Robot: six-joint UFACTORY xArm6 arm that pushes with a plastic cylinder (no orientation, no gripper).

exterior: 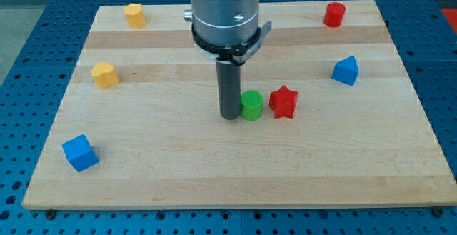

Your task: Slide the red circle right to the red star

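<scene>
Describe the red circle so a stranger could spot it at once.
Start at the wooden board and go to its corner at the view's top right. The red circle stands there alone, a short round block. The other red block, the red star, is pointed and sits mid-board beside the green circle.

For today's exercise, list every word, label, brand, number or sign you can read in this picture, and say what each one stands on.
None: no readable text shows anywhere.
The board, red circle, red star, green circle, two blue blocks and two yellow blocks are plain.
The arm's grey housing bears no mark; my tip sits just left of the green circle.
</scene>
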